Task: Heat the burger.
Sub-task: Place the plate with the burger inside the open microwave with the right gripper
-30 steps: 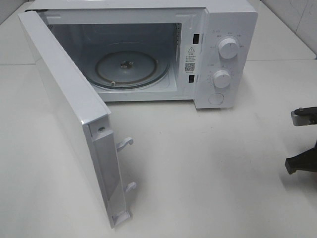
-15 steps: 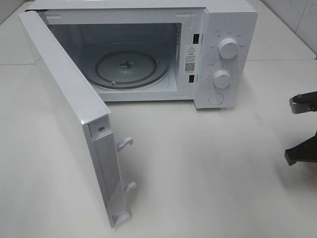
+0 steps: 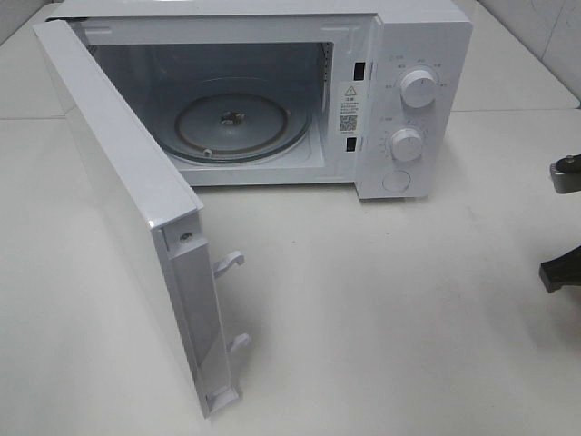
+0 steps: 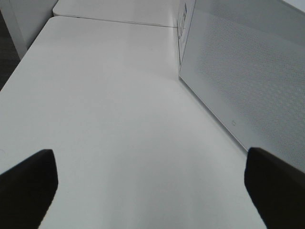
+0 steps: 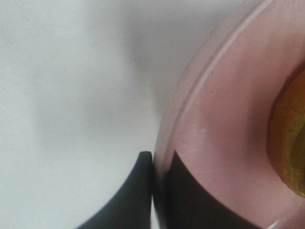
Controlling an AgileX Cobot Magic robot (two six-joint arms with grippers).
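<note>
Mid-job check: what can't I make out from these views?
Burger: right wrist, cut by frame edge, blurred sliver only.
Pink plate: mostly cut off; outside exterior high view.
Right gripper: exterior high, cut by edge.
Dial labels: too small to read.

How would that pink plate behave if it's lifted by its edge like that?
Probably stiff: the pink plate shows no bend where the right gripper pinches its rim. Held by one edge, it may tilt under the burger sitting further in. Its glossy surface looks slick, so the burger might slide.
</note>
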